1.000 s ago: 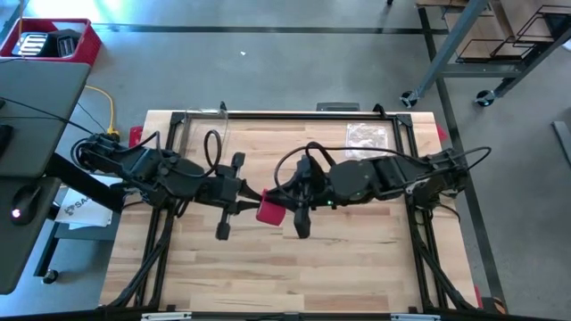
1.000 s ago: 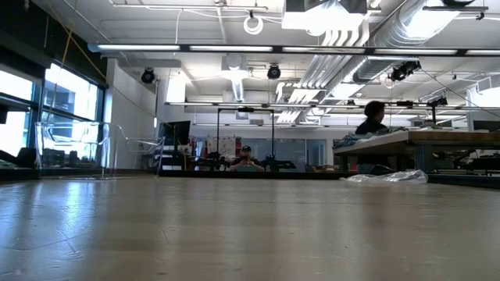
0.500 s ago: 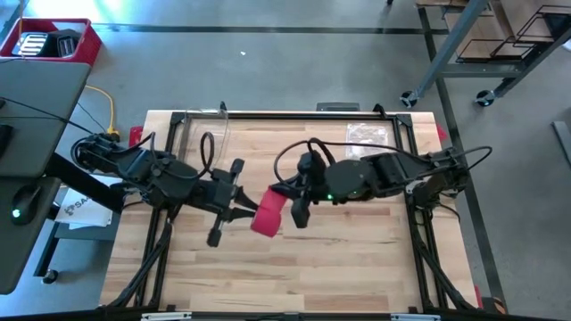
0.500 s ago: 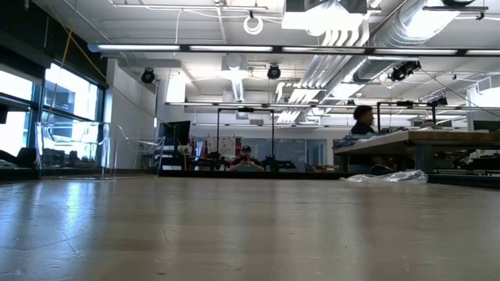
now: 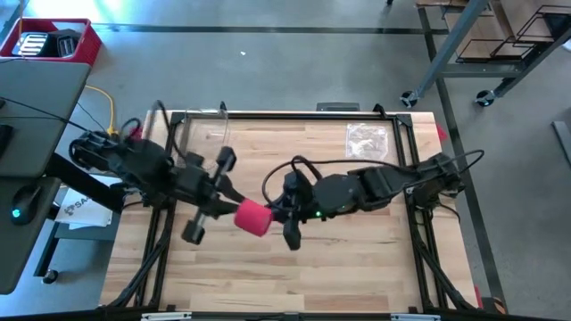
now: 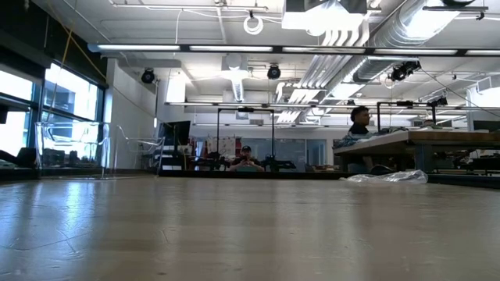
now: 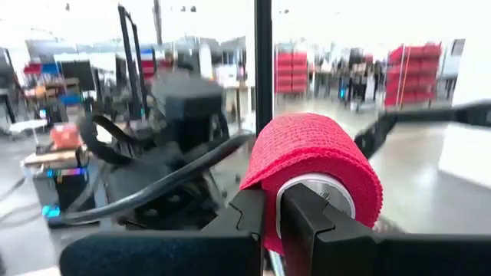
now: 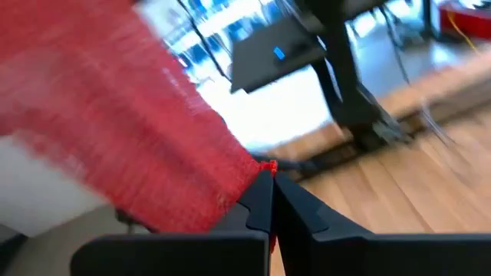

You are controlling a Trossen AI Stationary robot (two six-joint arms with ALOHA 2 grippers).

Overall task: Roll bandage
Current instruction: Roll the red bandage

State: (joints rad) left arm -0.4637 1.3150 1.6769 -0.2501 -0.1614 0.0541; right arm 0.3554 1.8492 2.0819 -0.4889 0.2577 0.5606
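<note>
The bandage (image 5: 252,217) is a bright red roll held above the table's middle, between my two grippers. In the left wrist view the roll (image 7: 311,157) shows end-on, with a pale ring at its core. My left gripper (image 5: 234,207) is shut on the roll from the left. My right gripper (image 5: 275,214) comes from the right and is shut on the bandage's loose red strip (image 8: 130,130), which runs away from its fingers toward the roll. The low view shows neither arm nor the bandage. My left gripper holds the roll's wall at its near end (image 7: 266,201), one finger inside the pale core and one outside. The fingers come about level from the table's left, along the roll's axis. The roll is lifted clear of the table. My right gripper pinches the strip's end (image 8: 265,169) between its two shut fingers (image 8: 295,203), only at their free ends. The fingers come from the table's right. The strip runs spread flat from the fingers toward the roll, clear of the table.
A crinkled clear plastic bag (image 5: 368,135) lies at the table's far right; it also shows in the low view (image 6: 387,177). Bare wooden tabletop (image 5: 339,267) lies near the front edge. A person sits in the room beyond the table.
Both grippers have gone toward the table's left edge with the bandage between them. My left gripper has drawn back and turned about its wrist. My right gripper has followed, closing on the strip. The red roll now shows as a fuller cylinder than before.
</note>
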